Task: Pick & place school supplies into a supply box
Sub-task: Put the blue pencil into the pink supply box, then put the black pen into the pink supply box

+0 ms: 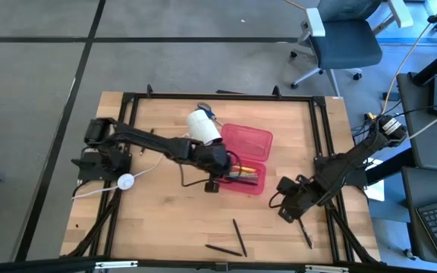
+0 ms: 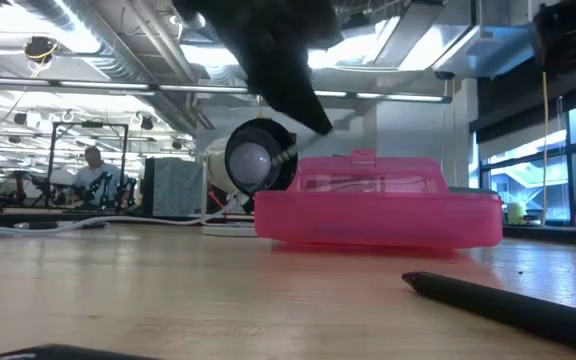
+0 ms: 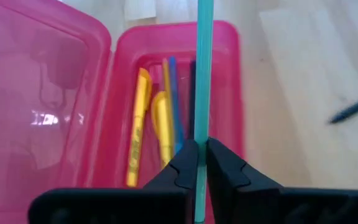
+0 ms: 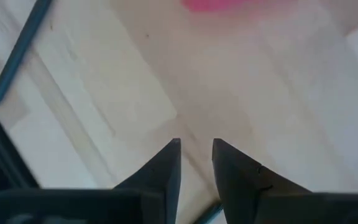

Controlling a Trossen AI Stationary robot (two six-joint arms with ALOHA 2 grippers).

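The supply box (image 1: 246, 141) is a translucent pink case lying open on the table; its lid is toward the far side and its tray (image 3: 222, 81) toward the near side. The tray holds yellow (image 3: 137, 127), orange and blue pens. My left gripper (image 3: 197, 158) hangs over the tray's left end, shut on a teal pen (image 3: 202, 74). Dark pens lie on the table near the near edge (image 1: 239, 236), (image 1: 222, 248), (image 1: 306, 233). My right gripper (image 4: 196, 149) hovers low over bare wood right of the box, open by a narrow gap and holding nothing. My left gripper pinches the teal pen between its two fingers, near one end of the shaft (image 3: 201, 134). The fingers come from above and lie across the pen. The long free end (image 3: 204, 25) slants upward above the tray, along its length and over the pens in it.
A white cylinder (image 1: 202, 125) with a white cable lies against the box's far left corner. Another dark pen (image 4: 17, 50) lies near my right gripper, and one shows close in the low view (image 2: 508, 300). A black frame rims the table. Bare wood lies left of and in front of the box.
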